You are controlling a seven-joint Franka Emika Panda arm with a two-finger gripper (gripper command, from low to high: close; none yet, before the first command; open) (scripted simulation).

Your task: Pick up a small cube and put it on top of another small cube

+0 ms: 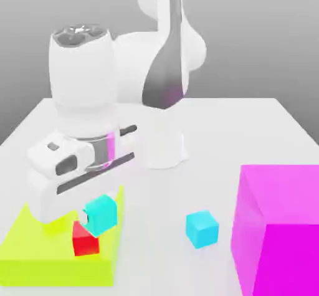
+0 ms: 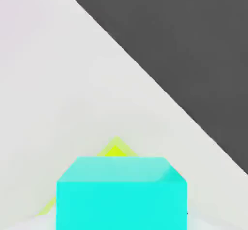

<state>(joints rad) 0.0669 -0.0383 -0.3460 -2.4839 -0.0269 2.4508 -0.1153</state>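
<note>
Pincer (image 1: 93, 217) pressed shut on 1 small cyan cube (image 1: 101, 214), held clear of the tabletop (image 1: 224, 126) above the yellow-green block (image 1: 37, 251) at the exterior view's left. Red cube (image 1: 84, 240) just below and beside the held cube, resting on the yellow-green block. 2nd small cyan cube (image 1: 202, 229) resting on the tabletop, well apart toward the exterior view's right, near the large magenta block (image 1: 280, 226). In the hand view: held cube (image 2: 121, 195) close in the foreground, a yellow-green corner (image 2: 115, 150) behind it, pale tabletop (image 2: 72, 79) beyond.
</note>
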